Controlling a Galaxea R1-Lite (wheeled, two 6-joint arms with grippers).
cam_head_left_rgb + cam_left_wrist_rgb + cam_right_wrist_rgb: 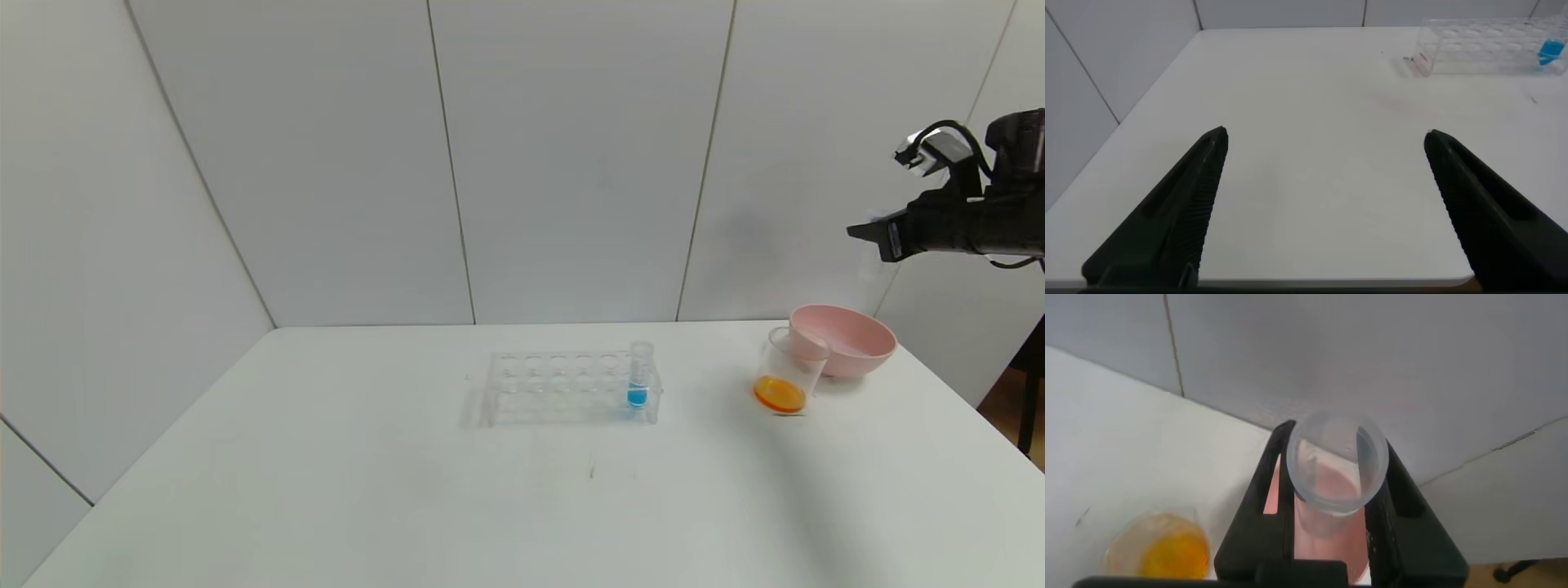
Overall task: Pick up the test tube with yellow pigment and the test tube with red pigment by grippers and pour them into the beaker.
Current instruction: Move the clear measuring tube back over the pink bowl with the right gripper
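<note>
My right gripper (867, 233) is high at the far right, above the pink bowl (845, 339). In the right wrist view this gripper (1337, 434) is shut on a clear test tube (1337, 469) that looks empty. I cannot tell which pigment it held. No tube with yellow or red liquid is in view. The beaker (788, 380) stands beside the bowl with orange liquid at its bottom; it also shows in the right wrist view (1159, 551). My left gripper (1327, 135) is open and empty over the table's near left part, out of the head view.
A clear tube rack (571, 388) stands mid-table with one blue-liquid tube (639, 380) at its right end; rack (1478, 49) and blue tube (1550, 53) also show in the left wrist view. White wall panels stand close behind the table.
</note>
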